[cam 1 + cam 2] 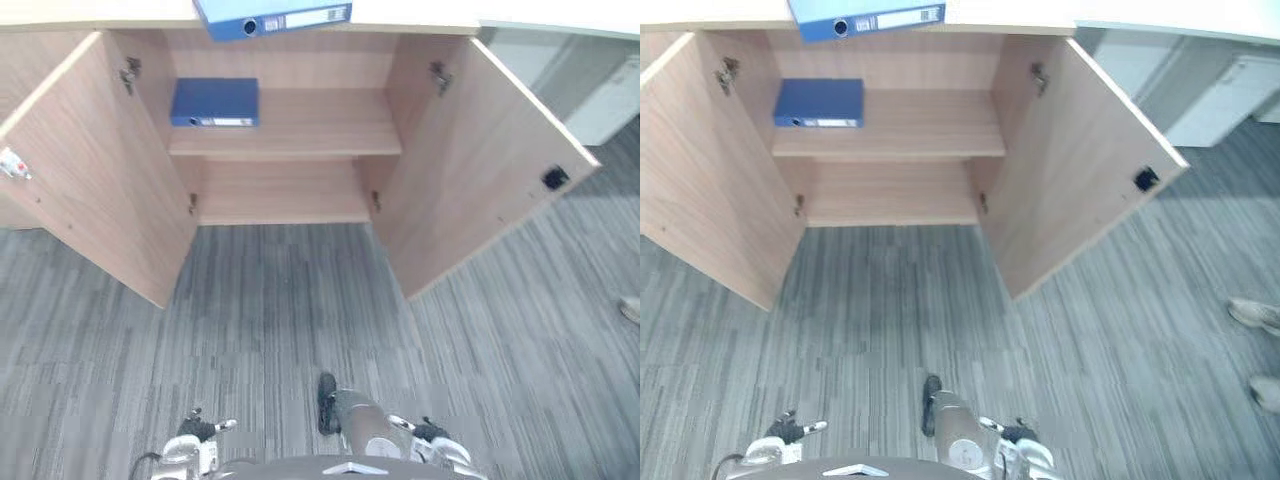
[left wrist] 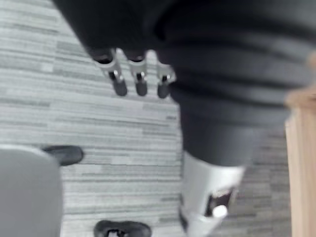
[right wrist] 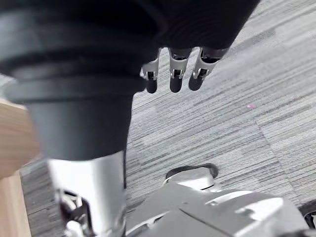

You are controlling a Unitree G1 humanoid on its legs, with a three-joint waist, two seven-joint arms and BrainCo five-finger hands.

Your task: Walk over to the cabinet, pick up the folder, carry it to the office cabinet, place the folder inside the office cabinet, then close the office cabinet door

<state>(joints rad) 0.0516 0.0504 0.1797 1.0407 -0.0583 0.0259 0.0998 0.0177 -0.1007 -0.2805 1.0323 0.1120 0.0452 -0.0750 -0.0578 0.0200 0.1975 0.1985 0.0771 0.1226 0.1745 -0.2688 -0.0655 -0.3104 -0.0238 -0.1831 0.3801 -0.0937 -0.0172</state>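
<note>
The cabinet (image 1: 300, 60) stands with both doors swung wide, the left door (image 1: 90, 170) and the right door (image 1: 480, 160) splayed out over the carpet (image 1: 300, 300). A dark blue folder (image 1: 214, 102) lies flat on the shelf (image 1: 330, 120), at its left end, near the left wall. A second, lighter blue folder (image 1: 270, 18) lies on the cabinet's top, its edge jutting over the front; which of the two the task means cannot be told for sure, but the one on the top fits the picking-up step.

The left hand (image 2: 140, 81) hangs low over the carpet, its fingers loose and roughly straight, holding nothing. The right hand (image 3: 175, 79) hangs the same way, fingers relaxed and empty. Both are well apart from the cabinet and its doors.

By this layout the fetching, carrying and placing look still to be done; the folder is on the cabinet's top and neither hand grips anything. What seems left is all of that, then the closing: neither door is touched yet, and the robot stands back from the cabinet, so it would likely need to step in and reach the folder on the top. A person's shoes (image 1: 1255, 312) show on the carpet off to the right, well clear of the right door.
</note>
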